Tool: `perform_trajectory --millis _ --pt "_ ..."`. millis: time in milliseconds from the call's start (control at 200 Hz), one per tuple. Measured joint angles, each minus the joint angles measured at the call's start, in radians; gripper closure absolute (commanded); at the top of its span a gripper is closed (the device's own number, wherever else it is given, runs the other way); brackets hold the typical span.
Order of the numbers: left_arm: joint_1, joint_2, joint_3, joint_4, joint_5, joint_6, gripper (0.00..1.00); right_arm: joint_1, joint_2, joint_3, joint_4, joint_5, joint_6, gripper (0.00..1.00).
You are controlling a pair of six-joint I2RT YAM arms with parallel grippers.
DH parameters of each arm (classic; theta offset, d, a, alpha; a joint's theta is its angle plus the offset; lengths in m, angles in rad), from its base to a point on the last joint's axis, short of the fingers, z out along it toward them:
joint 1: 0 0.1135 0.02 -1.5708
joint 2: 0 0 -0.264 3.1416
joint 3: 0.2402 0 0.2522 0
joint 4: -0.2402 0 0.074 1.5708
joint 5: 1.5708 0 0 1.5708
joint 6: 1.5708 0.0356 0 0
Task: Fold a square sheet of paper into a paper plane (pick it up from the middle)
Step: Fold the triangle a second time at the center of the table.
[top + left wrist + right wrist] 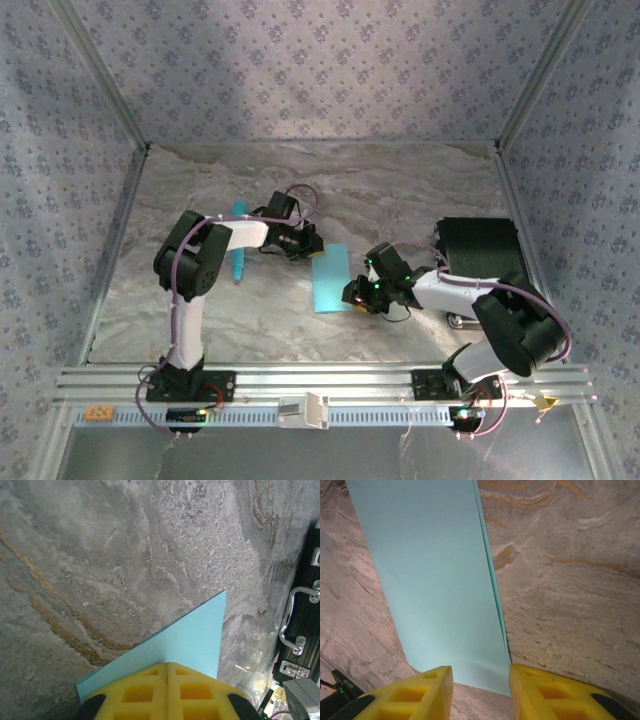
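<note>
Looking down from the top camera, the square sheet of paper (332,278) lies on the table (420,190) between the arms as a narrow oblong, apparently doubled over. The left claw (308,245) sits at its far end and the right claw (352,297) at its near right corner. From this height I cannot tell how either claw stands.

Through the left wrist camera, the yellow fingers (200,690) meet with no gap over the sheet's edge, one corner pointing away. Whether they nip the paper or merely press on it is unclear. If they only press, a tug from the other arm would likely drag the sheet and skew the crease. A black case (300,630) stands at the right.

Through the right wrist camera, the fingers (420,690) are spread apart and hold nothing, with the sheet's near edge between them. Two layers show along the right edge, slightly out of line, a detail too fine from above. Closing here could catch just one layer and pull the fold open.
</note>
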Motion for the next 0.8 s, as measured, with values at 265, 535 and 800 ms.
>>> perform_trajectory --millis 265,535,800 --pt "0.0 0.0 0.0 0.0 0.0 0.0 1.0 0.01 -0.005 0.0 -0.005 0.02 0.005 0.64" --pt "0.0 0.0 0.0 0.0 0.0 0.0 1.0 0.03 -0.025 0.0 -0.032 0.054 0.008 0.64" --pt "0.0 0.0 0.0 0.0 0.001 0.0 1.0 0.029 -0.014 0.0 -0.021 0.047 0.02 0.65"
